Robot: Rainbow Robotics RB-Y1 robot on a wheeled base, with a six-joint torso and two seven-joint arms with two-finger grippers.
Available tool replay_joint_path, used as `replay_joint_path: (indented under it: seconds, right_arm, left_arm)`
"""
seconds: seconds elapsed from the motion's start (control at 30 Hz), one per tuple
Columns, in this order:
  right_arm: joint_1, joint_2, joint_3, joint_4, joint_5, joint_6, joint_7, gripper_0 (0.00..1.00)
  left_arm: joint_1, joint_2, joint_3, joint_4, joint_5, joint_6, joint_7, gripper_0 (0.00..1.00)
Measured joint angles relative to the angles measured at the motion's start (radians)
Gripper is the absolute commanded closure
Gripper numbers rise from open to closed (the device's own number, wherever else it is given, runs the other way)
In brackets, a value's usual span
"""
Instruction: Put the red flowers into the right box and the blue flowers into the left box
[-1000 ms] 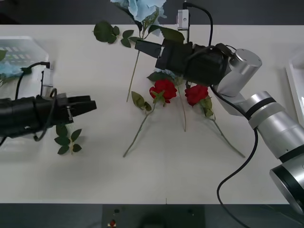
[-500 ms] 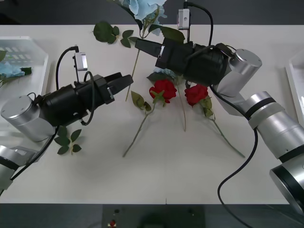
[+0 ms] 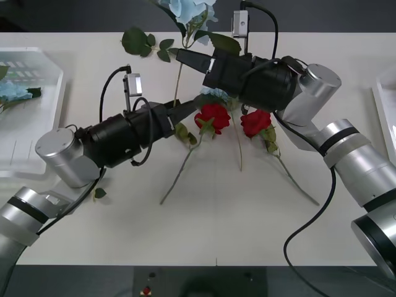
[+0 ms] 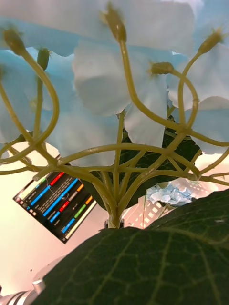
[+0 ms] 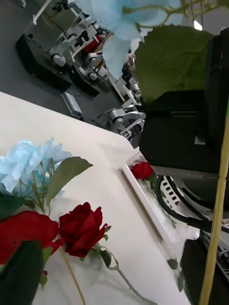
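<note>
Right gripper point(image 3: 185, 60) is holding a blue hydrangea point(image 3: 185, 9) by its stem at the table's far edge; left gripper point(image 3: 184, 109), fingers mostly open, is reaching just beside that stem and the red roses point(image 3: 213, 116). Judging by this crowding, the arms risk colliding or dragging a rose. Left box point(image 3: 37, 124) is holding one blue flower point(image 3: 13, 93); right box point(image 5: 148, 200) is holding a rose point(image 5: 142, 170).

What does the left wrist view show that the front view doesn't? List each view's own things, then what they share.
Left wrist view alone: a boxed red rose lying in the right box.
Front view alone: the left box with a boxed blue flower in it, and the left gripper next to the roses.
Both: two red roses lying on the table, and the held blue flower raised by the right gripper.
</note>
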Motion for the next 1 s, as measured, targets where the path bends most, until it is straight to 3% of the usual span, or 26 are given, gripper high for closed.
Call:
replay_joint_path:
  seconds: [0.53,0.6,0.63,0.67,1.0]
  right_arm:
    - [0.0,0.0,0.0,0.0,-0.001,-0.001,0.0,0.99]
    - [0.0,0.0,0.0,0.0,-0.001,-0.001,0.0,0.36]
    - [0.0,0.0,0.0,0.0,-0.001,-0.001,0.0,0.11]
    - [0.0,0.0,0.0,0.0,-0.001,-0.001,0.0,0.03]
    - [0.0,0.0,0.0,0.0,-0.001,-0.001,0.0,0.0]
  left_arm:
    - [0.0,0.0,0.0,0.0,0.023,-0.008,0.0,1.0]
    - [0.0,0.0,0.0,0.0,0.024,-0.008,0.0,1.0]
    - [0.0,0.0,0.0,0.0,0.025,-0.008,0.0,1.0]
    - [0.0,0.0,0.0,0.0,0.03,-0.008,0.0,1.0]
    - [0.0,0.041,0.001,0.0,0.086,-0.008,0.0,1.0]
